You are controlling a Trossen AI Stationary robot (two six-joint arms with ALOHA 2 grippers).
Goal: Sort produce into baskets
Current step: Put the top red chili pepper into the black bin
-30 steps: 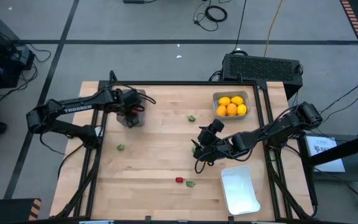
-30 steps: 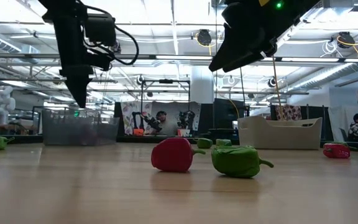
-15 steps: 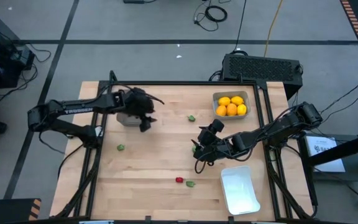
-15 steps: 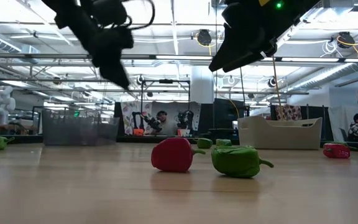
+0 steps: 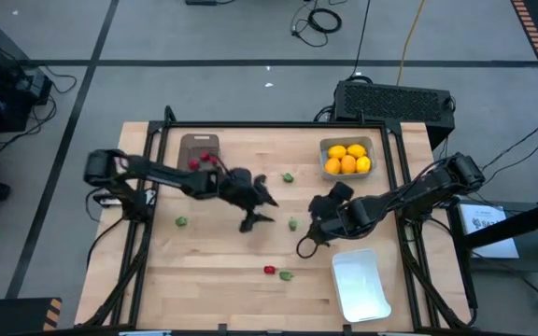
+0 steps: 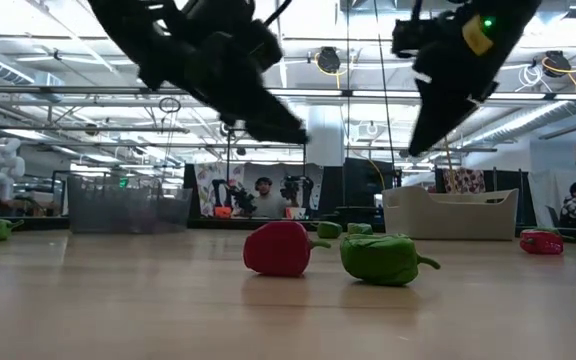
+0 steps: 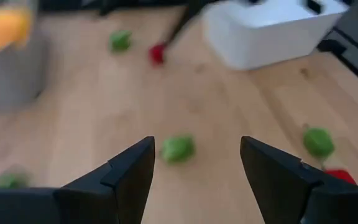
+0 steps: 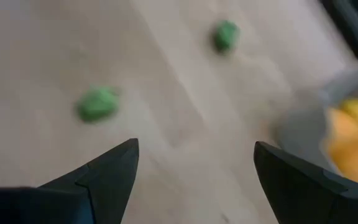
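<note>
Lying mid-surface between both arms, the green piece [image 5: 292,223] sits just ahead of the left fingers [image 5: 261,207], spread and empty; the right fingers [image 5: 318,213], also spread, hover beside it.

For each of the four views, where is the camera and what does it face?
High: overhead, looking down on the table, both arms, the citrus basket.
Low: table height, facing the room; red pepper and green pepper nearest.
Left wrist: past the open left end effector toward the white basket.
Right wrist: past the open right end effector at green pieces.
High and low share the pepper pair.
</note>
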